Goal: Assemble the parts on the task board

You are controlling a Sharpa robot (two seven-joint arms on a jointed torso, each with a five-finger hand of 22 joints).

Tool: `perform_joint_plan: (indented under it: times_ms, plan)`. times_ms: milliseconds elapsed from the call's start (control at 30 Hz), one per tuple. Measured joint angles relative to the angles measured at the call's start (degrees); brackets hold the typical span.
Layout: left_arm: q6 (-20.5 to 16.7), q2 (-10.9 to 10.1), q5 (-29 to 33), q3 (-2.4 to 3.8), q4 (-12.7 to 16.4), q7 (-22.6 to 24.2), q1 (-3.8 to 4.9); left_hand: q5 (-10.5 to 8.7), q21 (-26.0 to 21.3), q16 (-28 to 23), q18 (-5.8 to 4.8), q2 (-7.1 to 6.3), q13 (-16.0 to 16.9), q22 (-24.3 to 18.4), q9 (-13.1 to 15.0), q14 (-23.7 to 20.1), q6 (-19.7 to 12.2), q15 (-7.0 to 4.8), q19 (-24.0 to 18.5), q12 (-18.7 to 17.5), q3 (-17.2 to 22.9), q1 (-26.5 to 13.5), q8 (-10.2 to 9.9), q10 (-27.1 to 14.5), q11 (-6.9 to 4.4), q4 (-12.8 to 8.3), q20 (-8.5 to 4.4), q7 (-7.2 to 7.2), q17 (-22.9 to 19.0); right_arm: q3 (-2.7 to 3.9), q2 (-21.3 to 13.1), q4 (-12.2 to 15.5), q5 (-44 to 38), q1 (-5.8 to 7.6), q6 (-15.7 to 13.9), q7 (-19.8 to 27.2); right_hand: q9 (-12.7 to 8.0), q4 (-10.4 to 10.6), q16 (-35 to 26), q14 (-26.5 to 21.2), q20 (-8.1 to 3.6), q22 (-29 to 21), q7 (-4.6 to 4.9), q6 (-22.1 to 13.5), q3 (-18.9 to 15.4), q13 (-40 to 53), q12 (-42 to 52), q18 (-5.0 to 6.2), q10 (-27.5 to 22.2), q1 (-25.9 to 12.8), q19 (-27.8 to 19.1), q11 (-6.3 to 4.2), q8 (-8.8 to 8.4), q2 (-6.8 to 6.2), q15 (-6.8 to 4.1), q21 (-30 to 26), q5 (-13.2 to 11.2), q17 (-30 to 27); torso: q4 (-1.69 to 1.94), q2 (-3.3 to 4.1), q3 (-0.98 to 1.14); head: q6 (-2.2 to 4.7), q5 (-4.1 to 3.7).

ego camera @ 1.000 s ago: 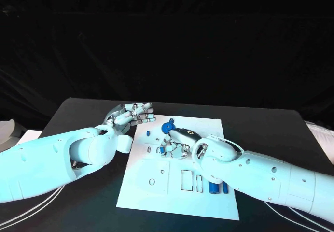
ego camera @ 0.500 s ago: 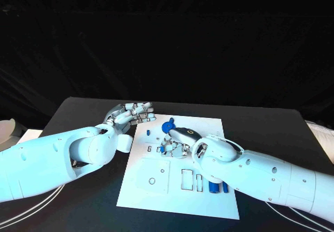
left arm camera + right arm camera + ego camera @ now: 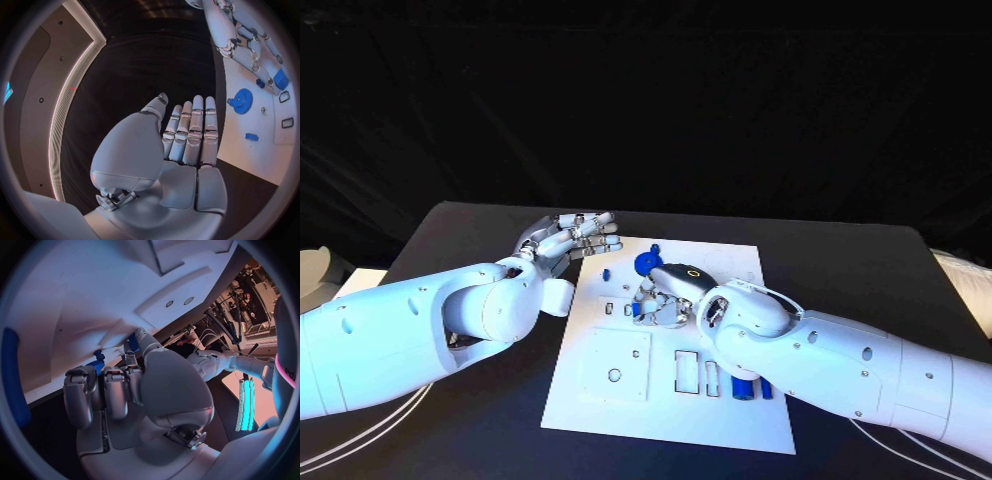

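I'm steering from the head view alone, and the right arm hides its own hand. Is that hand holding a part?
Observer: In the right wrist view, the right hand curls its fingers down to the task board, with a small blue part at their tips. I cannot tell whether it is pinched or only touched.
Operator: And the left hand, anything in its palm?
Observer: No. The left wrist view shows the left hand holding nothing, its fingers straight and side by side, next to the board's edge.
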Motion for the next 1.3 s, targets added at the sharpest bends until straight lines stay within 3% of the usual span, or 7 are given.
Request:
perform_joint_plan:
  times_ms: [767,967,1300]
  plan:
    - [0.0,0.0,0.0,0.0,0.0,0.0,0.0,0.0,0.0,0.0,0.01,0.0,0.0,0.0,0.0,0.0,0.0,0.0,0.0,0.0,0.0,0.0,0.0,0.0,0.0,0.0,0.0,0.0,-0.1,0.0,-0.1,0.1,-0.7,-0.04,-1.0,-1.6,0.1,0.3,0.0,0.0,0.0,0.0,-0.07,0.0,0.2,0.0,-0.7,0.0,-0.1,-0.2,0.0,0.13,-0.75,0.09,0.0,0.0,0.3,0.0,-0.02,-0.01,-0.02,0.05,-0.21]
    - [0.0,0.0,0.0,0.0,0.1,-0.1,0.0,0.0,0.0,0.0,0.0,0.0,0.0,0.0,0.0,0.0,0.0,0.0,0.0,0.0,0.0,0.0,0.0,0.0,0.0,0.0,0.0,0.0,-0.1,0.02,-0.2,0.1,-0.8,-0.02,-0.9,-1.8,-0.5,0.3,-0.2,0.0,0.0,0.0,0.95,-1.7,0.3,0.0,-1.3,0.0,-0.2,-2.0,0.0,0.68,-1.67,-0.7,0.0,0.0,0.6,0.0,-0.02,-0.01,-0.05,0.15,-0.26]
    - [0.0,0.0,0.0,0.0,0.1,-0.1,0.0,0.0,0.0,0.0,0.0,0.0,0.0,0.0,0.0,0.0,0.0,0.0,0.0,0.0,0.0,0.0,0.0,0.0,0.0,0.0,0.0,0.0,-0.1,0.08,-0.2,0.1,-1.0,0.07,-0.5,-2.0,-0.6,0.3,-0.2,0.0,0.0,0.0,1.24,-2.4,0.3,0.0,-2.0,0.0,-0.2,-2.6,0.0,1.09,-1.71,-1.93,0.43,0.0,0.3,0.0,-0.02,-0.01,-0.05,0.13,-0.26]
